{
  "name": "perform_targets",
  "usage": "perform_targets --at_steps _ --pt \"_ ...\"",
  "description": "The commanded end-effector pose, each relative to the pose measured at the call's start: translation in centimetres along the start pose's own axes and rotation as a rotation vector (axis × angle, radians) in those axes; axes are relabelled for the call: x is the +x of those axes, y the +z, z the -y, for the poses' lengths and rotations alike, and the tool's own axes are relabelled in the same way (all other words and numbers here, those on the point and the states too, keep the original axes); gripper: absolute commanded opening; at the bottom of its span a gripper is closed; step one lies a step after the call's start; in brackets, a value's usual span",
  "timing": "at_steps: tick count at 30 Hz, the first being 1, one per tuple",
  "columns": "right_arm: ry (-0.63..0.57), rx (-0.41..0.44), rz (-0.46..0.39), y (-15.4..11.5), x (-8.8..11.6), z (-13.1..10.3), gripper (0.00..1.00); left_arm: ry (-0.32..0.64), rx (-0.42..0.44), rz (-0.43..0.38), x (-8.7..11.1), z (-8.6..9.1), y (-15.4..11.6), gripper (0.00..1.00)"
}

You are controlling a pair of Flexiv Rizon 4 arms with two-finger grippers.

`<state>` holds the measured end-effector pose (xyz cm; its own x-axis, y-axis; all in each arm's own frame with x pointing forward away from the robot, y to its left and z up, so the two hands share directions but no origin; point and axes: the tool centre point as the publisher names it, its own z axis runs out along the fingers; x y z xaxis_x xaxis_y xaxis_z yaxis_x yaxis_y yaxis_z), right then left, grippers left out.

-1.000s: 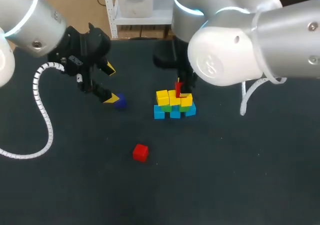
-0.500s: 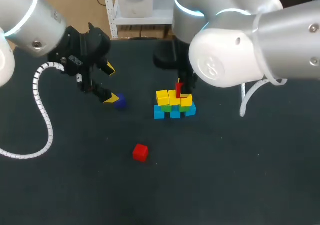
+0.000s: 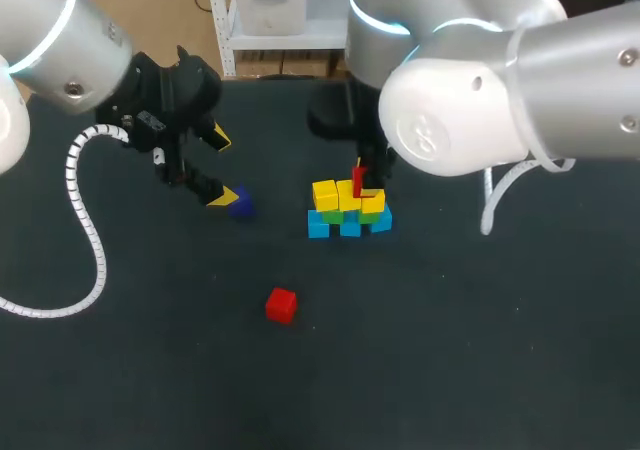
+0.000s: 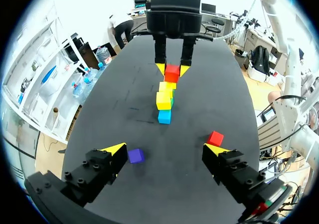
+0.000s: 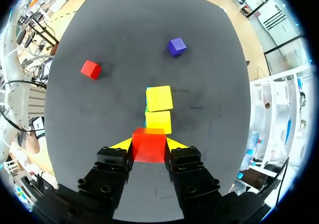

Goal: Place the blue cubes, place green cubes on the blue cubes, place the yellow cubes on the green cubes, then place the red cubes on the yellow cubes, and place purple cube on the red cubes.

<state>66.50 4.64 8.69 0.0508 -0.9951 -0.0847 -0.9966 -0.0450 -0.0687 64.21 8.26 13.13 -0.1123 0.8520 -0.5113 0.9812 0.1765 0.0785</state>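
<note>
Your right gripper (image 5: 149, 145) is clamped on a small red cube (image 5: 148, 147), one yellow tip on each side face. That cube hangs straight over the seam between the two nearest yellow cubes (image 5: 158, 122) of the stack and looks square with them. Can't tell if it's touching or just above. So I'd guess the move is basically straight down, no sideways fix.

The next yellow cube (image 5: 159, 98) sits just beyond, with green cubes (image 3: 345, 214) and blue cubes (image 3: 350, 228) underneath. Further out, a second red cube (image 5: 90, 69) and the little purple cube (image 5: 176, 47) lie loose on the dark table (image 3: 450, 350), well apart. Your left gripper (image 3: 221, 169) hangs spread open right by the purple one, holding nothing.
</note>
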Motion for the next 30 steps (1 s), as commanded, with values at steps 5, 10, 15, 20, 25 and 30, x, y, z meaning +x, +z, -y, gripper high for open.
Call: perform_targets --at_steps 5,10,15,20,25,30 --pt "-0.008 -0.004 0.001 0.12 -0.29 0.42 0.00 0.003 0.001 0.005 0.15 -0.06 0.03 1.00" --pt "-0.010 -0.009 0.000 0.26 -0.28 0.68 0.00 0.003 0.001 0.005 0.15 -0.06 0.03 1.00" --pt "-0.009 -0.011 -0.001 0.23 -0.27 0.88 0.00 0.003 0.001 0.005 0.15 -0.06 0.03 1.00" --pt "-0.008 -0.012 -0.003 0.24 -0.25 0.97 0.00 0.003 0.001 0.005 0.15 -0.06 0.03 1.00" --pt "-0.007 -0.013 -0.004 0.30 -0.27 0.90 0.00 0.003 0.001 0.005 0.15 -0.06 0.03 1.00" --pt "-0.006 -0.015 -0.005 0.37 -0.25 0.87 0.00 0.003 0.001 0.005 0.15 -0.06 0.03 1.00"
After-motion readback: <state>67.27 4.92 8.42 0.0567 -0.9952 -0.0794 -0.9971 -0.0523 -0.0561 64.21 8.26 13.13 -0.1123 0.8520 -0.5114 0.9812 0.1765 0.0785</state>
